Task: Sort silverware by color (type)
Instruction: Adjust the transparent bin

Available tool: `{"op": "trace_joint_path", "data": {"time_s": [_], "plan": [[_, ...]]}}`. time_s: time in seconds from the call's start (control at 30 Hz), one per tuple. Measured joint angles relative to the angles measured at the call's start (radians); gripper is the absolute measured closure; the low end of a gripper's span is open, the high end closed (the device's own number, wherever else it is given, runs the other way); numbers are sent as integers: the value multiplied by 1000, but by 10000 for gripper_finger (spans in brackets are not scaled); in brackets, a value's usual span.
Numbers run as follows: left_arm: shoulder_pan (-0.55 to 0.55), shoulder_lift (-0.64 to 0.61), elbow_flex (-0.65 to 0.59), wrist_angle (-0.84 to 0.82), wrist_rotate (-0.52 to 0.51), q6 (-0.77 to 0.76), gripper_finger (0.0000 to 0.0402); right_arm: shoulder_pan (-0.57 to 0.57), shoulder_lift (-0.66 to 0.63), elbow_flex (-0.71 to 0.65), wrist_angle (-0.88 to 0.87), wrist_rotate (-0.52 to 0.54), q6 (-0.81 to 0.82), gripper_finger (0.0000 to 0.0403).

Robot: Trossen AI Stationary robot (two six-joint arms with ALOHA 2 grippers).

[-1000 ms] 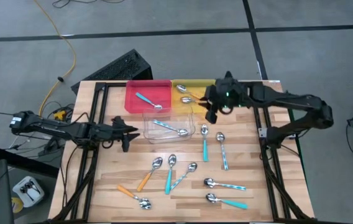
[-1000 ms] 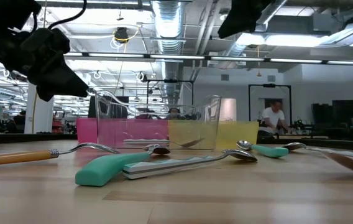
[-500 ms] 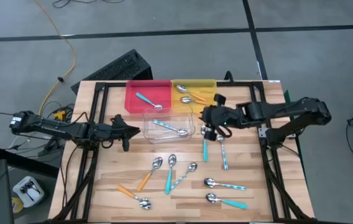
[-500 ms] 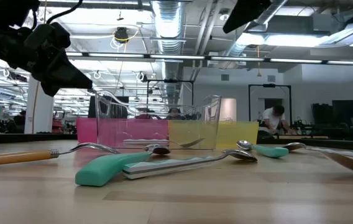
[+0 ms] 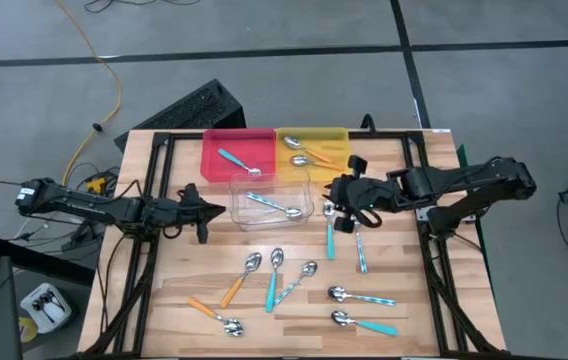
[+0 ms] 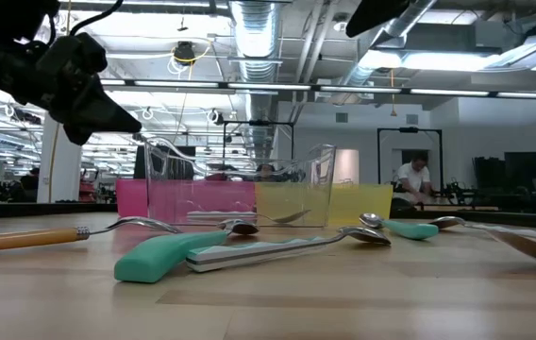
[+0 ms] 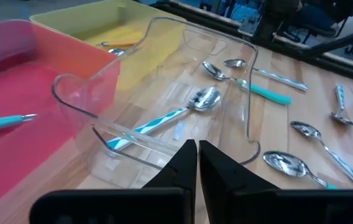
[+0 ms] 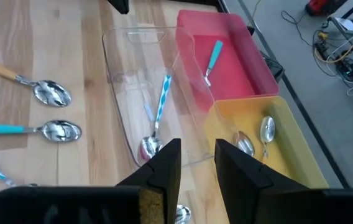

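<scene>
Loose spoons lie flat on the wooden table: a teal-handled one (image 5: 329,230), a pale blue one (image 5: 360,246), and more near the front (image 5: 272,280). A teal spoon (image 8: 212,57) lies in the red tray (image 5: 236,152). Orange-handled spoons (image 5: 304,152) lie in the yellow tray (image 5: 314,135). A pale blue spoon (image 7: 164,118) lies in the clear tray (image 5: 270,200). My right gripper (image 8: 196,169) hangs open above the table by the clear tray's right side, over the teal spoon's bowl end. My left gripper (image 7: 197,163) is shut and empty, left of the clear tray.
The three trays stand together at the table's far middle; the clear one is nearest. Spoons are scattered over the near and right half (image 5: 362,297). Bare wood lies at the near left (image 5: 179,270). A person shows in the room beyond (image 6: 410,179).
My right gripper has swung from above the yellow tray toward the table's near edge, rolling a little. It now hangs over the loose spoons right of the clear tray, still open. My left gripper has shut where it is. No spoon has moved.
</scene>
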Motion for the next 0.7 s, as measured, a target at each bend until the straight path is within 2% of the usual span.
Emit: {"op": "trace_joint_path", "data": {"time_s": [0.3,0.7], "plan": [[0,3,-112,125,-28,-59,401,0,0,0,4,0,0,282],[0,2,-146,221,-70,-92,401,0,0,0,8,-2,2,282]]}}
